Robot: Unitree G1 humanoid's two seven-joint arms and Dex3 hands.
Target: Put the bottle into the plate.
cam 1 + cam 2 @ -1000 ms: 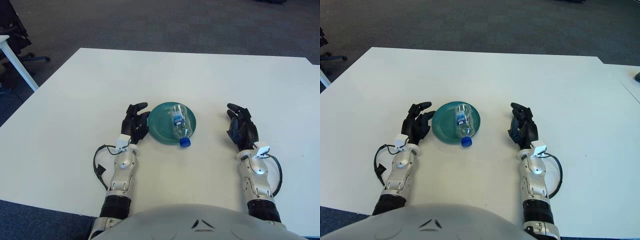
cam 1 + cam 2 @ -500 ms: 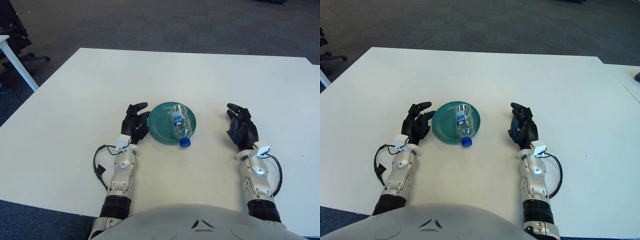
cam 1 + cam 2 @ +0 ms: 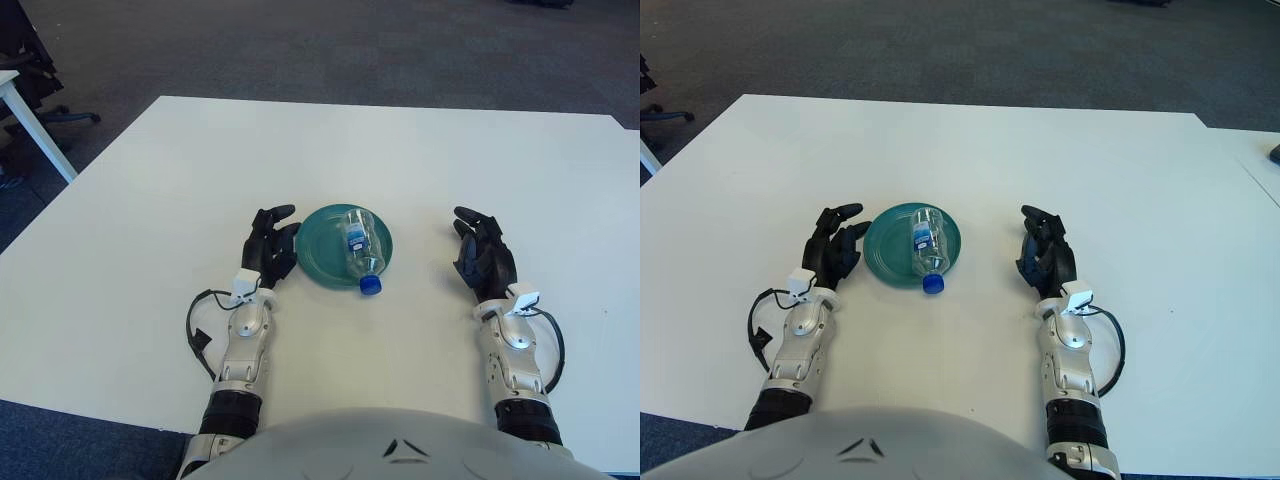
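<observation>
A clear plastic bottle with a blue label and blue cap lies on its side across the teal plate, its cap end poking over the plate's near rim. My left hand shows just left of the plate, fingers relaxed and holding nothing, its fingertips close to the rim. Right of the plate, a hand's width away, my right hand is also relaxed and holds nothing. In the right eye view the bottle and plate look the same.
The white table spreads wide around the plate. Its left edge drops to dark carpet, where a white desk leg and an office chair base stand. A second table edge shows at the right.
</observation>
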